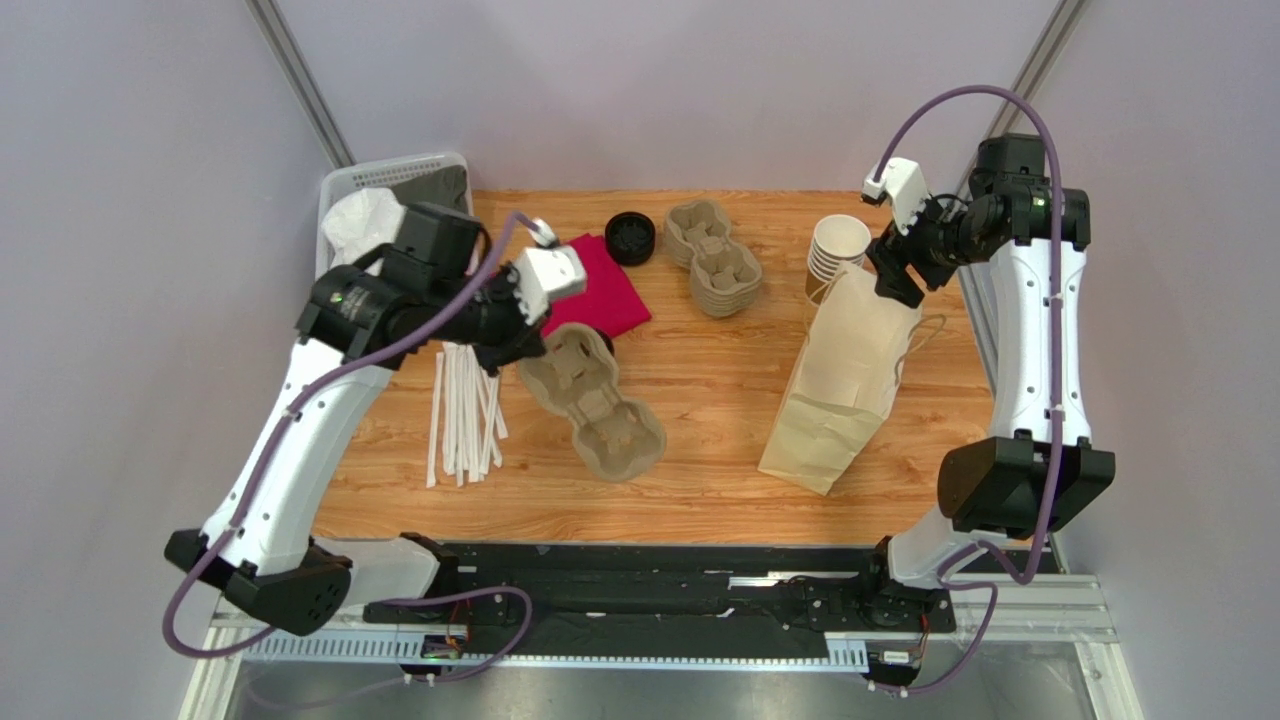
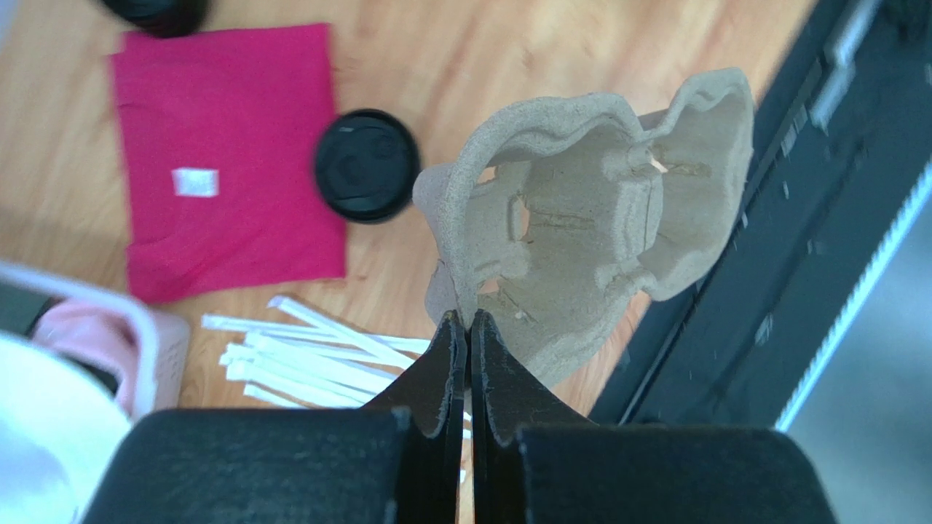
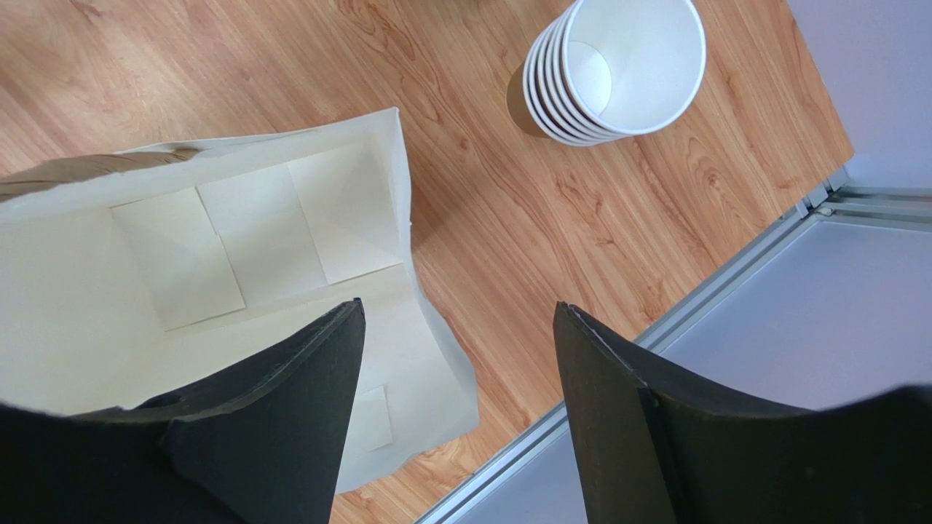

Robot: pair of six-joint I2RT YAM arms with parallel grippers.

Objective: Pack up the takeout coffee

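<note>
Left gripper [image 2: 468,328]: fingers closed, pinching the rim of the pulp cup carrier [image 2: 580,240]. Takeout coffee [image 2: 367,166]: on the table, lid up, at the edge of the pink cloth [image 2: 230,164]. Right gripper [image 3: 457,309]: fingers open, straddling the rim of the paper bag [image 3: 219,251]; cup stack [image 3: 618,66] nearby.

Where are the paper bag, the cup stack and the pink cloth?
paper bag [image 1: 842,383]: top view, brown side.
cup stack [image 3: 635,60]: right wrist view, inside top cup.
pink cloth [image 2: 246,142]: left wrist view, middle.

My left hand [image 2: 468,325] matt black plastic, rough pulp carrier [image 2: 591,240], smooth grained wood tabletop [image 2: 525,55], pink cloth [image 2: 235,142], white-lined paper bag [image 3: 219,251]
</note>
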